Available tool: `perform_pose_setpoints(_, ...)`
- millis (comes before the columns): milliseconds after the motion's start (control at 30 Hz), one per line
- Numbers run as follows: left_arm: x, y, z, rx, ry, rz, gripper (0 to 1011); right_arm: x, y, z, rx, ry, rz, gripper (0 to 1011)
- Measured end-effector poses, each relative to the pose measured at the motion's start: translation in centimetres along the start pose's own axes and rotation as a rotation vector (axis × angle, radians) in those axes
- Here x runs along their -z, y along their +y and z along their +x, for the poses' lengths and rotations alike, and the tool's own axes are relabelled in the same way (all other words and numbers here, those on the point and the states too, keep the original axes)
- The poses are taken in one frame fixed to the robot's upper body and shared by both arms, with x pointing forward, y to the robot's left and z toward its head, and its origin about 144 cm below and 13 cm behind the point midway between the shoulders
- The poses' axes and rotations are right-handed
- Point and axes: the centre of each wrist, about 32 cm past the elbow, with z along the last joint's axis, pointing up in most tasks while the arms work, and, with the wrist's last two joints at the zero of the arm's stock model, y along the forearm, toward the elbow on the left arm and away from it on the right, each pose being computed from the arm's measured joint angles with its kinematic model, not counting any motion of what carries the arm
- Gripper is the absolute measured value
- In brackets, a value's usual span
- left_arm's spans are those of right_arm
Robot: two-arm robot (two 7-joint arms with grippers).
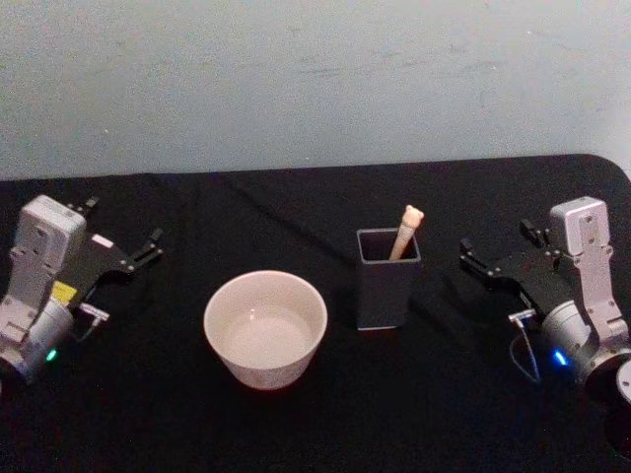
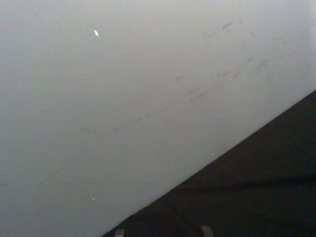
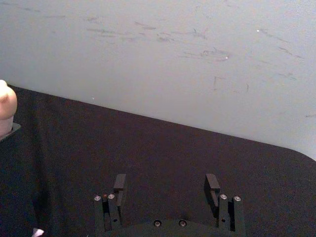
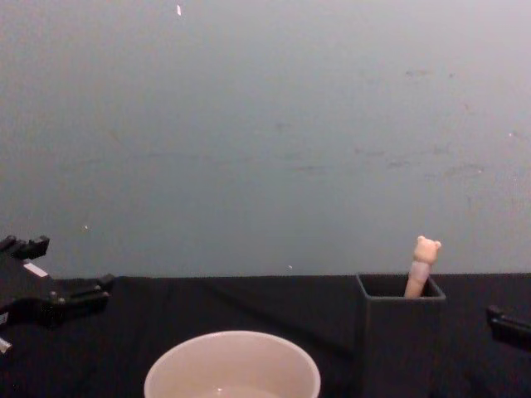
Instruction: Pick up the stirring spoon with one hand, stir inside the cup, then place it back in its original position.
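The stirring spoon (image 1: pixel 406 234) stands in the dark grey square holder (image 1: pixel 387 280), its original position. Only its beige handle with the bear head (image 4: pixel 426 249) sticks out; the bowl is hidden inside. To the holder's left stands the wide cream-white cup (image 1: pixel 264 330), with nothing in it. My left gripper (image 1: pixel 153 248) rests open at the table's left side, well away from the cup. On the far side of the holder, my right gripper (image 1: pixel 467 254) is also open, pointing toward the back wall, with a gap between gripper and holder. In the right wrist view the fingers (image 3: pixel 212 185) hold nothing, and the bear head (image 3: pixel 6 106) shows at the edge.
A black cloth covers the table (image 1: pixel 296 207), which ends at a pale grey wall (image 1: pixel 315 79) behind. The table's rounded right corner (image 1: pixel 616 168) lies behind the right arm. Open cloth lies between each gripper and the two vessels.
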Motion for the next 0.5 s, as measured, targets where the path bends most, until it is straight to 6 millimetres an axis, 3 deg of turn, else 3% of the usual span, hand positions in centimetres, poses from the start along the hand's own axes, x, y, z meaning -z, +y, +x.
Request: perform_pose_setpoints(500, 0.0, 0.0, 0.0, 0.0, 0.0, 0.0, 1001, -0.07, -0.1, 0.0, 0.002, 0.002, 0.004, 1002)
